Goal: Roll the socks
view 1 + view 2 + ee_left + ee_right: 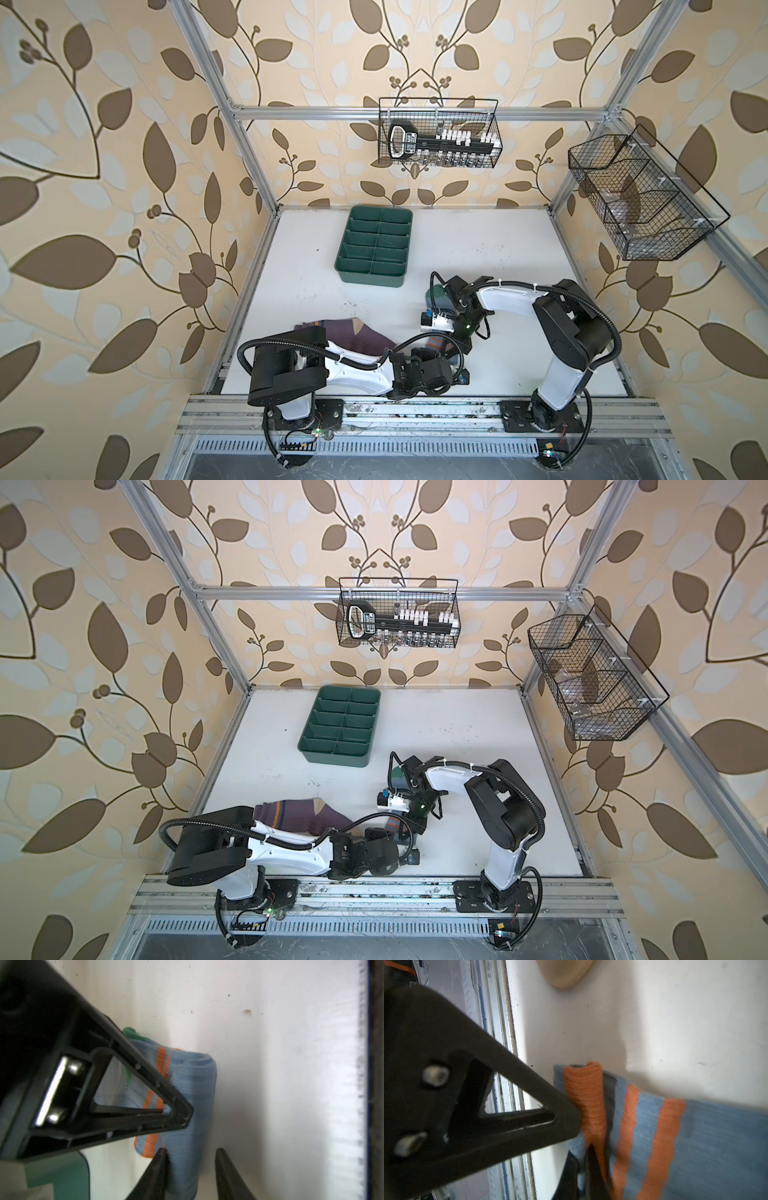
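The grey-blue sock (199, 1093) lies near the table's front, its orange-striped end rolled over; in both top views only its green toe (436, 297) (398, 776) and a striped bit (439, 345) (392, 825) show between the arms. My right gripper (583, 1152) (453, 347) is shut on its orange cuff (587, 1093). My left gripper (191, 1152) (457, 368) straddles the rolled part: one fingertip (163, 1153) touches the fabric, and a gap separates the roll from its mate. The purple sock (357, 332) (307, 814) lies flat at the left, partly under my left arm.
A green divided tray (347, 266) (309, 746) stands at the table's back left. Two black wire baskets (436, 133) (640, 195) hang on the frame above. The metal front rail (508, 1047) runs close beside both grippers.
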`<move>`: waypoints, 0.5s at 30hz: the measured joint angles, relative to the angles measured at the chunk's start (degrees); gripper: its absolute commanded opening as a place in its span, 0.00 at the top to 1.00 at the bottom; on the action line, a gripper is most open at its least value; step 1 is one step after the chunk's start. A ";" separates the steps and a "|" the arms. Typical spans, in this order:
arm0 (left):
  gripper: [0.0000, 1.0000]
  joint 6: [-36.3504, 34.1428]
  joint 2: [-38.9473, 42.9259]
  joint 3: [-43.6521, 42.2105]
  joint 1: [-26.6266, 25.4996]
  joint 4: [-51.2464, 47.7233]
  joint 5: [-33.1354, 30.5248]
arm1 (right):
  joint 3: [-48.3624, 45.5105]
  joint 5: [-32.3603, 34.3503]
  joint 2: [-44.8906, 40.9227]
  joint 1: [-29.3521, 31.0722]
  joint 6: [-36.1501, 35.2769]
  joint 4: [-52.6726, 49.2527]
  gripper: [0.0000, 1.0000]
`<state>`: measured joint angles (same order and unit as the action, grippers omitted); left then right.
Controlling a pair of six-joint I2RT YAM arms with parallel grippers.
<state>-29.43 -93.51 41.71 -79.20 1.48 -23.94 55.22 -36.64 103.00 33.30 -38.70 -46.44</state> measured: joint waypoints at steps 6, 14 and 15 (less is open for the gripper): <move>0.75 0.50 -1.79 -0.13 0.02 1.97 -1.70 | 0.13 0.31 0.00 0.11 1.62 0.02 1.00; 1.00 1.20 -3.58 -0.07 0.00 4.11 -5.79 | 0.13 1.40 -0.61 0.44 2.99 0.52 1.00; 1.00 1.29 -3.76 0.00 0.04 4.20 -6.16 | 0.13 1.97 -0.94 0.52 3.37 0.85 0.98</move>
<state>-28.14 -97.27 41.71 -79.15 5.67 -30.11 55.35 -34.68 102.06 33.82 -35.33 -45.58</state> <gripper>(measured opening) 0.056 0.049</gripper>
